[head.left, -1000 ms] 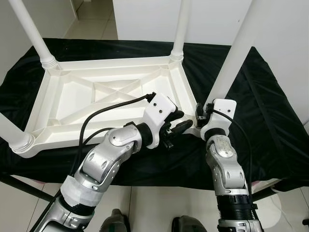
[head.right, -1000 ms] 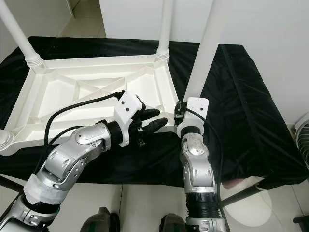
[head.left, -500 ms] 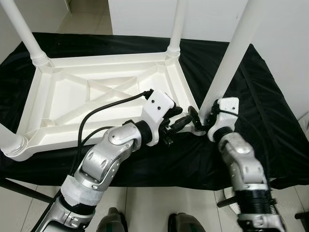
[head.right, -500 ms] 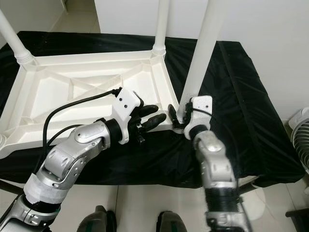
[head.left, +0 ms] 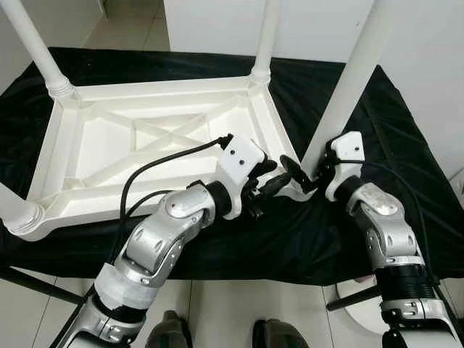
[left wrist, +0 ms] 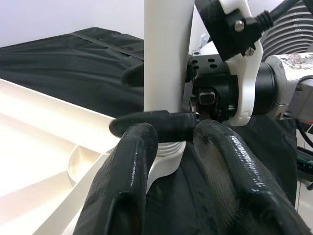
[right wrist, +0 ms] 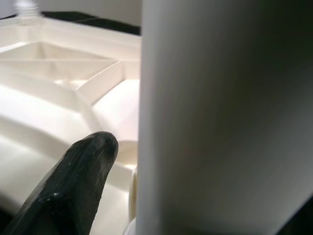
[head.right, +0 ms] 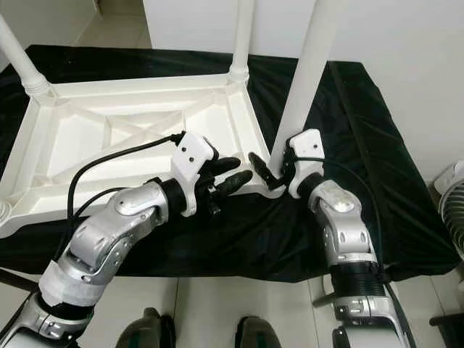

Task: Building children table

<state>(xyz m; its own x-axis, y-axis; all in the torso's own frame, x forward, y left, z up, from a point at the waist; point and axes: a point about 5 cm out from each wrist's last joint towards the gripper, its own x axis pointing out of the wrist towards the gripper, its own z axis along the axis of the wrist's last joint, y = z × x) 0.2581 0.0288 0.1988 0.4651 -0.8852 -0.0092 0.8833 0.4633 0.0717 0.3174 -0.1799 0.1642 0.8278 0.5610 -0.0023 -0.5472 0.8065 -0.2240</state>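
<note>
the upturned white table top [head.left: 145, 152] fills the centre and left of the head view, lying on a black cloth [head.left: 406, 167], with legs standing up from its corners. the near right leg [head.left: 348, 80] rises toward the upper right of the frame, and its base sits in the corner socket at centre right. the right gripper [head.left: 303, 174] is at that base with its fingers spread around the leg, one black finger [right wrist: 73, 181] lying beside the white tube in the wrist view; it looks like a loose bracket, not a clamp. the left gripper [head.left: 270, 177] sits just left of the same corner, its two fingers [left wrist: 127, 186] a narrow way apart and holding nothing, tips almost at the socket. judging from this, the leg is being seated or tightened. the risk is the leg tipping in its socket if the right fingers push sideways while it is loose, or the light table top sliding on the cloth since nothing pins it; the two grippers are also near enough to knock each other
</note>
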